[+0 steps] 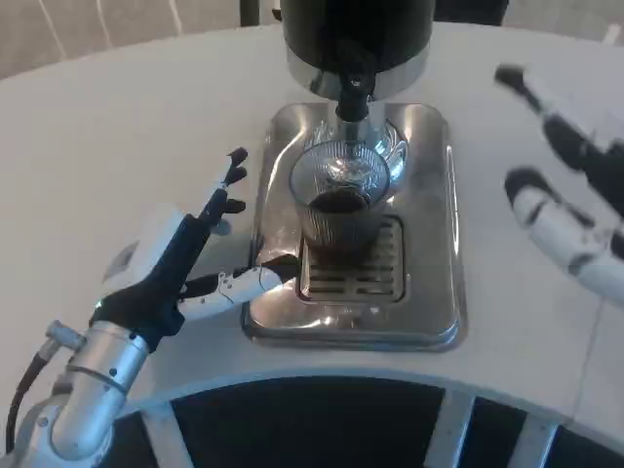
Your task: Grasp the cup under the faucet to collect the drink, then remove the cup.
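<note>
stood under the faucet (pixel 353 90) on the silver drip tray (pixel 429 244), clear cup (pixel 339 200) part full of dark drink. spread wide just left of the tray edge and gripping nothing, left hand (pixel 185 265), thumb tip at the rim. hovered well right over bare white table (pixel 117 127), right hand (pixel 561 195), blurred, fingers apart.

- Just beside my left hand (pixel 180 268), the drip tray (pixel 429 244) looks like polished metal, glossy and mirror-like, with a slotted grille in the middle.
- On the grille, the cup (pixel 341 200) reads as clear, ribbed glass or plastic; I can't tell which.
- Above the cup, the dispenser (pixel 356 39) has a glossy black body and a shiny metal band.
- My left hand shows matt white and black plastic; its forearm (pixel 97 375) is brushed silver metal.
- Under both hands, the table (pixel 117 127) is smooth matt white.
</note>
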`<act>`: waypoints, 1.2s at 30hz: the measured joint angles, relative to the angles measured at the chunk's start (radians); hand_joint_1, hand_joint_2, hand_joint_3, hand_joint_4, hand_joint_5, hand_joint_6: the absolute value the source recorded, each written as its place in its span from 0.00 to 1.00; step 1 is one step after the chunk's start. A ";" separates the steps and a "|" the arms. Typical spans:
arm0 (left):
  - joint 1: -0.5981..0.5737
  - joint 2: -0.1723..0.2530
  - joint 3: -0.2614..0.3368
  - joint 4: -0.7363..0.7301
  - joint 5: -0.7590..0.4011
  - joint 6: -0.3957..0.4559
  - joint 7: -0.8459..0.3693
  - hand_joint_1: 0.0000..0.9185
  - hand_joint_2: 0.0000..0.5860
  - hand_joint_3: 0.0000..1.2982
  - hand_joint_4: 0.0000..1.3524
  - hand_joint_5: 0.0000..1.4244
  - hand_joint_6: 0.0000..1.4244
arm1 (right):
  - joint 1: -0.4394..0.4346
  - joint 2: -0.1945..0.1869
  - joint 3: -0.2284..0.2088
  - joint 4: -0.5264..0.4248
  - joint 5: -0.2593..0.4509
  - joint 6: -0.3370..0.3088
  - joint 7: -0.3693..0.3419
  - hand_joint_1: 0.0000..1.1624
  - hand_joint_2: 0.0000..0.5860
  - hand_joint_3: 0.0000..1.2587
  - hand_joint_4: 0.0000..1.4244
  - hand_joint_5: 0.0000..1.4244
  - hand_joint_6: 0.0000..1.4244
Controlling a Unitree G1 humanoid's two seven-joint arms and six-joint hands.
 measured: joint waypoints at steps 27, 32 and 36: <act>-0.155 -0.035 -0.002 0.219 -0.028 -0.106 -0.014 0.27 0.11 0.00 0.00 0.15 0.18 | 0.367 0.618 -0.017 0.000 -0.279 -0.589 0.271 0.00 0.99 0.00 0.00 0.00 0.00; -0.197 -0.053 -0.010 0.274 -0.028 -0.125 -0.031 0.29 0.11 0.00 0.00 0.17 0.18 | 0.349 0.669 -0.029 0.000 -0.310 -0.609 0.319 0.00 1.00 0.01 0.00 0.00 0.00; -0.219 -0.063 -0.012 0.312 -0.028 -0.138 -0.043 0.29 0.11 0.00 0.00 0.18 0.19 | 0.346 0.682 -0.034 0.000 -0.318 -0.616 0.343 0.00 1.00 0.02 0.00 0.00 0.00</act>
